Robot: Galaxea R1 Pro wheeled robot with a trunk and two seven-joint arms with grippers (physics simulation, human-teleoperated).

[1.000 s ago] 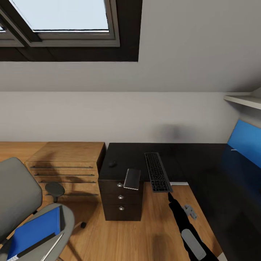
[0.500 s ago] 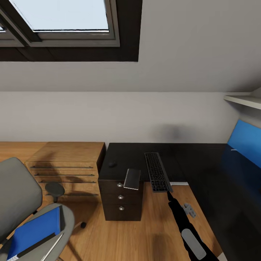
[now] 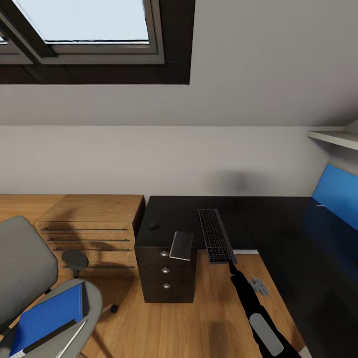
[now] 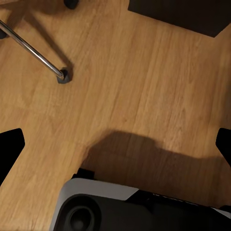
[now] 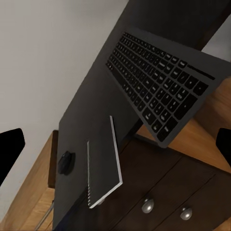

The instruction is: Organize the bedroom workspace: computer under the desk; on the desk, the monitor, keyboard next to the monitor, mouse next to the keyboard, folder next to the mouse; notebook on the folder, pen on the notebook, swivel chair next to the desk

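While the robot is standing back from the worktop (image 3: 278, 233), its right arm is reaching toward the near end of the keyboard (image 3: 216, 235), and the right tool (image 3: 231, 269) is hovering just short of that end; its fingers are spread wide at the edges of the right wrist view and holding nothing. The left tool's fingertips (image 4: 10, 149) are likewise sitting wide apart over bare wooden floor (image 4: 134, 91), empty, with a chrome leg and castor of the swivel chair (image 4: 61, 76) lying beyond them.

Nearest of all, well off to the left of the worktop, the swivel chair (image 3: 25, 268) is carrying the folder (image 3: 47, 315) on its seat, with the pen (image 3: 69, 340) lying along the folder's near edge.

At the worktop itself, the keyboard is overhanging the front edge. Just left of it, the notebook (image 3: 181, 245) is also jutting over the edge, above the drawer unit (image 3: 165, 276) with its round silver knobs. Farther back and left of the notebook, the mouse (image 3: 154, 224) is resting on the worktop. A light wooden dresser (image 3: 89, 228) is standing against the worktop's left end.
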